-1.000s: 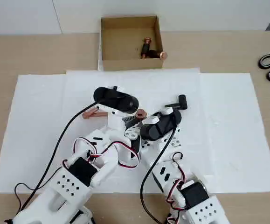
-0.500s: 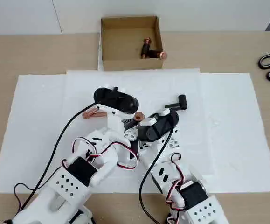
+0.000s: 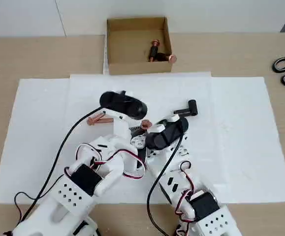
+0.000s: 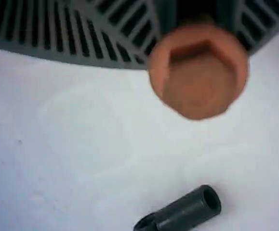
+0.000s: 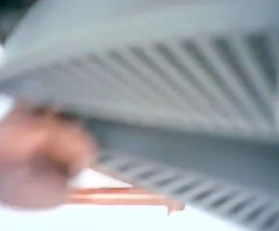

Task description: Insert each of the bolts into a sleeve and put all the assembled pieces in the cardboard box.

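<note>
Over the last second the right arm (image 3: 174,183) has drawn back toward the lower left of the high view. The copper bolt (image 3: 146,124) at the frame's centre has slid the same way, while the left arm (image 3: 85,179) has hardly stirred. That shared drift suggests the right gripper (image 3: 141,129) is pinching the bolt, though the wrist views are too blurred to be sure. The left gripper sits tucked under its black wrist camera (image 3: 122,104), and it looks closed on the bolt. The move takes the bolt farther from the loose black sleeve (image 3: 187,108) lying right of centre on the white foam sheet (image 3: 240,147), but it already sits in another black sleeve. Two bare bolts (image 3: 97,119) lie left of centre. Assembled pieces (image 3: 161,53) rest in the cardboard box (image 3: 127,44) at top centre of the desk (image 3: 34,54).
</note>
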Controlling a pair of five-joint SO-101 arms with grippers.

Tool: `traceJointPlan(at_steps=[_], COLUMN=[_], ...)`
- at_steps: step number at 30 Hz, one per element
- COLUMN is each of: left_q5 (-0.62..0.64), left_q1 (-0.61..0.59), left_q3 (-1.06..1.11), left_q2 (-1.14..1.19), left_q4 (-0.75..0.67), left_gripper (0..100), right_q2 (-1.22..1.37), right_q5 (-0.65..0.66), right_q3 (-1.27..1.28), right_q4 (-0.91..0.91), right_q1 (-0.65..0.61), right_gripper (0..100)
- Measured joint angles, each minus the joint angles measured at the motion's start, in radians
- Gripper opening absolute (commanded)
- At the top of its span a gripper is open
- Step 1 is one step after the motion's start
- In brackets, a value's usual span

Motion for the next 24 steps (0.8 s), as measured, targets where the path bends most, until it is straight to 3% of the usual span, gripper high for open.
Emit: traceJointPlan(at_steps=[12,24], left_q5=[-0.072,-0.08], left_q1=[0.008,0.002], left_q3=[-0.006,-0.021], left_q2=[0.0,-0.002], left_q4=[0.037,0.083], left_gripper=[1,19], right_q2=[0.0,0.002], right_q5=[0.0,0.0], right_q3=[0.0,0.002], right_q4=[0.0,0.002], right_q1=[0.002,0.006], right_gripper=[0.4,0.4])
